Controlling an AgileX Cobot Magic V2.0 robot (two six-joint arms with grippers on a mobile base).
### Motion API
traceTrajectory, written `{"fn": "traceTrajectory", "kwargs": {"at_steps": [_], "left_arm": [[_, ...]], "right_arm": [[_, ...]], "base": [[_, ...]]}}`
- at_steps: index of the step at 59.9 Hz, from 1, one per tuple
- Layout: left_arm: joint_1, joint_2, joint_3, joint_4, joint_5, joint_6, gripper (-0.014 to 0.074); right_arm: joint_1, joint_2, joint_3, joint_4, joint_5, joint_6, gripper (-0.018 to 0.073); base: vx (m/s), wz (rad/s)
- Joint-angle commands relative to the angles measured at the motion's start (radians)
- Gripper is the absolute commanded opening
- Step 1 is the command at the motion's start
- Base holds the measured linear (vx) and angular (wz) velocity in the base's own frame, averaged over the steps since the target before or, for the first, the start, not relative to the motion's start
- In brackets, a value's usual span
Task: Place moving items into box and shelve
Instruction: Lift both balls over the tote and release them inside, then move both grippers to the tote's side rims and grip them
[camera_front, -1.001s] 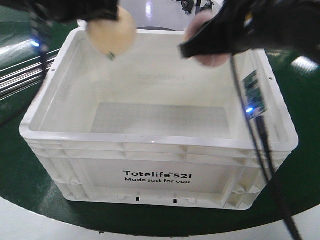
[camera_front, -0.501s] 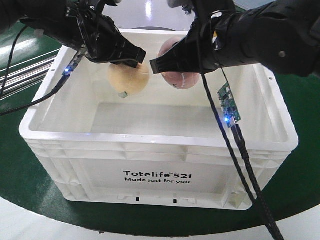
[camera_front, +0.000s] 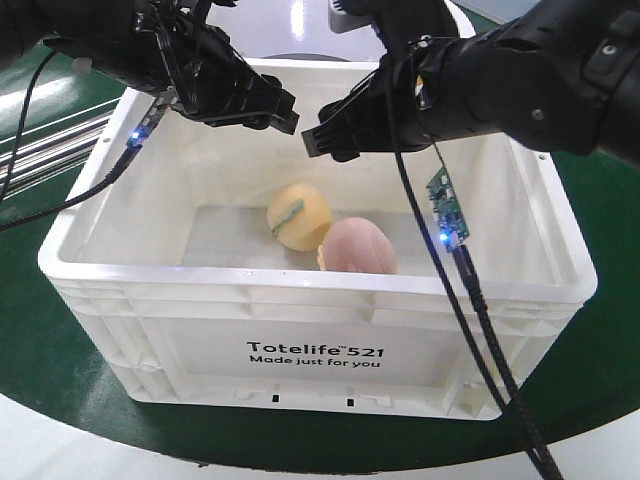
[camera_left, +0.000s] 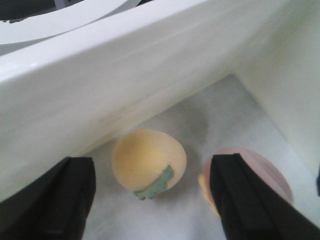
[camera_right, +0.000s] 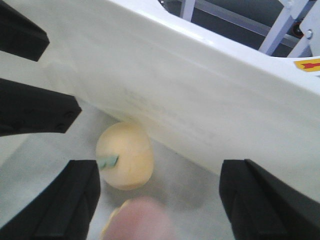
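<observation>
A white Totelife box (camera_front: 320, 290) stands on the green floor. On its bottom lie a yellow round fruit with a green stem (camera_front: 298, 216) and a pink peach-like fruit (camera_front: 357, 247), close together. My left gripper (camera_front: 262, 108) is open and empty above the box's back left. My right gripper (camera_front: 335, 135) is open and empty above the box's back middle. The left wrist view shows the yellow fruit (camera_left: 149, 161) between its open fingers and the pink fruit (camera_left: 260, 175) to the right. The right wrist view shows the yellow fruit (camera_right: 126, 156) and the blurred pink fruit (camera_right: 140, 220).
The box's back wall (camera_left: 125, 85) is close behind both grippers. Cables with small lit boards hang from the arms, one over the box's right side (camera_front: 445, 215). Metal rails (camera_front: 40, 150) lie at the left.
Both grippers opened and let go of the fruits. The yellow fruit and the pink fruit dropped to the box's bottom. The arms stayed above the box's back.
</observation>
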Motion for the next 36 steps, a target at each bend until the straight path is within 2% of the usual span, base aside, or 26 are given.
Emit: {"fn": "traceTrajectory", "kwargs": {"at_steps": [1, 10, 18, 23, 28, 33, 36], "left_arm": [[-0.004, -0.047, -0.031, -0.027, -0.053, 0.000, 0.0590], [-0.004, -0.069, -0.032, -0.014, -0.062, 0.000, 0.0586], [-0.004, -0.116, -0.032, 0.103, -0.069, -0.019, 0.0586], [0.005, -0.160, -0.031, 0.194, -0.079, -0.108, 0.0586], [0.029, -0.199, -0.031, 0.230, -0.095, -0.212, 0.0586], [0.057, -0.233, -0.031, 0.291, -0.103, -0.253, 0.0586], [0.070, -0.249, -0.031, 0.321, -0.095, -0.256, 0.0586]], "right_arm": [[-0.021, -0.082, -0.051, -0.030, -0.015, 0.003, 0.0564], [-0.093, -0.172, -0.078, -0.033, 0.018, -0.002, 0.0564], [-0.206, -0.243, -0.075, -0.028, 0.088, -0.064, 0.0564], [-0.274, -0.256, -0.075, 0.004, 0.136, -0.141, 0.0564], [-0.330, -0.256, -0.070, 0.088, 0.141, -0.242, 0.0564], [-0.372, -0.256, -0.013, 0.172, 0.102, -0.341, 0.0564], [-0.399, -0.256, 0.043, 0.206, 0.076, -0.348, 0.0564]], "base": [[0.00, 0.00], [0.00, 0.00], [0.00, 0.00], [0.00, 0.00], [0.00, 0.00], [0.00, 0.00], [0.00, 0.00]]}}
